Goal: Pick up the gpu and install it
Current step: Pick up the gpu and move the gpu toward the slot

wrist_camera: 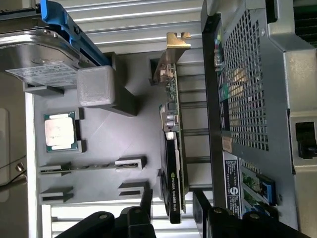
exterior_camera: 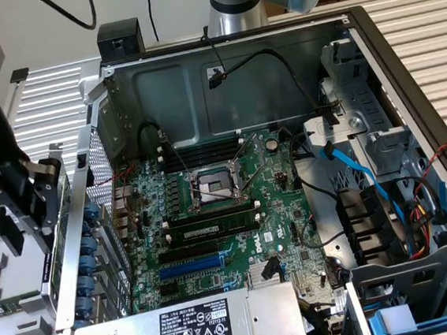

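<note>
The gpu stands on its edge in a slot of a grey tray, beside the outer wall of the computer case. Its black shroud, green board and metal end bracket all show. My gripper straddles the shroud end of the card, one black finger on each side, with a narrow gap between each finger and the card. In the exterior view the gripper hangs low over the tray, outside the case at the exterior view's left.
The open case holds the green motherboard, with a blue slot and the silver power supply in front. The tray also carries a processor, a hard drive in a blue bracket and a pale block.
</note>
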`<state>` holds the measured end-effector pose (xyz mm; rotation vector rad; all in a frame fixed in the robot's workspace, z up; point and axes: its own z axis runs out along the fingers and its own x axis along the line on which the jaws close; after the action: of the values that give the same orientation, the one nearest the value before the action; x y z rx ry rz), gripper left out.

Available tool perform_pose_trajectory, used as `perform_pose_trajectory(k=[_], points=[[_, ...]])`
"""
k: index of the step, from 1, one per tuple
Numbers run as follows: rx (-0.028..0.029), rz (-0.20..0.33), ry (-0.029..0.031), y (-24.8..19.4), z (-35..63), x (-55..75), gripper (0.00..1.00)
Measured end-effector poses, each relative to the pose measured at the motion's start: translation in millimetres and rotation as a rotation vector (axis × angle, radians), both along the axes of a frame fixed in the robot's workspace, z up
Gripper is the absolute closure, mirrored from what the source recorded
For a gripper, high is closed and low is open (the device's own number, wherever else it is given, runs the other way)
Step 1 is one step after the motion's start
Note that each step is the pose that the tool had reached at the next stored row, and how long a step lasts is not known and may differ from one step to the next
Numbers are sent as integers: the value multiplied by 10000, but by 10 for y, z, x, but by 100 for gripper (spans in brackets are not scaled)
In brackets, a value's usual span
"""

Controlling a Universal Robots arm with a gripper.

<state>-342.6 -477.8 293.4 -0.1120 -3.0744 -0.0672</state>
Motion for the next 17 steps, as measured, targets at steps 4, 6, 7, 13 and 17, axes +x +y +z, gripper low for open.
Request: perform_pose_trajectory(k=[4, 6, 7, 13, 17], points=[[-2, -2, -8, 0, -73, -1, 55], [-2, -4, -16, 0, -109, -1, 55], [-2, -5, -22, 0, -127, -1, 55], [-3, -24, -78, 15, -212, -2, 55], [-6, -59, -97, 54, -241, -3, 55]])
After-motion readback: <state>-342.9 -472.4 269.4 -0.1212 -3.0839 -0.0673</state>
